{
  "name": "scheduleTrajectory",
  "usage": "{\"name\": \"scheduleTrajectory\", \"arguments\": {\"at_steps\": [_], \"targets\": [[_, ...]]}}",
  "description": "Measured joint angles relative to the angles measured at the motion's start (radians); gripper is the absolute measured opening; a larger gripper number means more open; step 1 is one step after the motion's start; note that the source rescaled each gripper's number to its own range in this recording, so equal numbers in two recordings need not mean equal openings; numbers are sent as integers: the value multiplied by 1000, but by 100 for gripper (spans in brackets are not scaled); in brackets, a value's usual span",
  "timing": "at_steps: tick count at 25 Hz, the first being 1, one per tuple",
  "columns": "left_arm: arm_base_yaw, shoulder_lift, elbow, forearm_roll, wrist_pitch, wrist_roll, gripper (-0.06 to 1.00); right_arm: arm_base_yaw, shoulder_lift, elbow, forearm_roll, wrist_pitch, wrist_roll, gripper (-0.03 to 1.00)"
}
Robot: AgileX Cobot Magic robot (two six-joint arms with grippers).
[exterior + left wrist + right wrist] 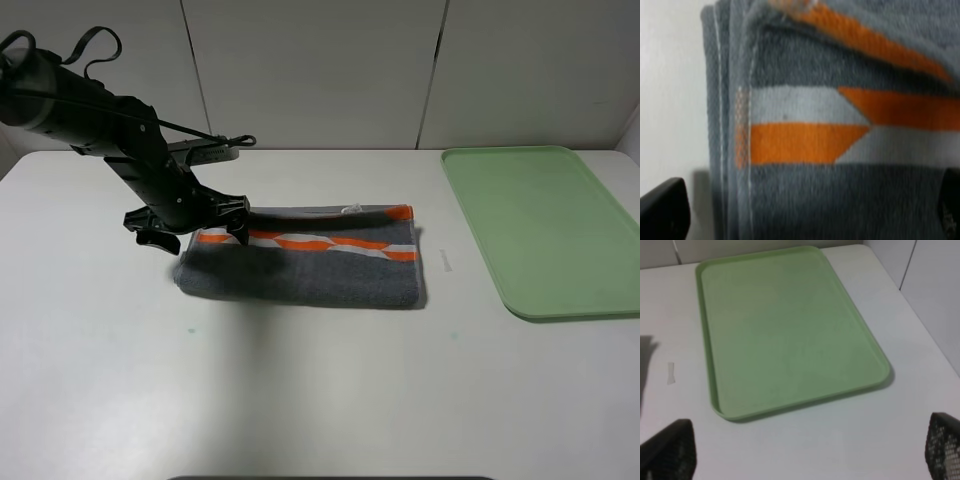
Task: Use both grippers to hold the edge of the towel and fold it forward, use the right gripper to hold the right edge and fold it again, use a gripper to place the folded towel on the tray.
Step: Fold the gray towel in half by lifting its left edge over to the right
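text: none readable | table mark: too small to read (faint, beside the towel)

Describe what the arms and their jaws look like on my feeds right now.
The left arm is a matte black tube with thin black cables looping off it, ending in a black left gripper. The right gripper shows only black jaws with a mesh-textured face. No markings are visible.
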Motion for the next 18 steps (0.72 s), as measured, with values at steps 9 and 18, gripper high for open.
{"name": "scheduleTrajectory", "arguments": {"at_steps": [9, 18], "targets": [[0, 31, -10, -4, -19, -39, 99, 0, 0, 0, 0, 0, 0, 100], [0, 33, -11, 0, 28, -40, 74, 0, 0, 0, 0, 0, 0, 100]]}}
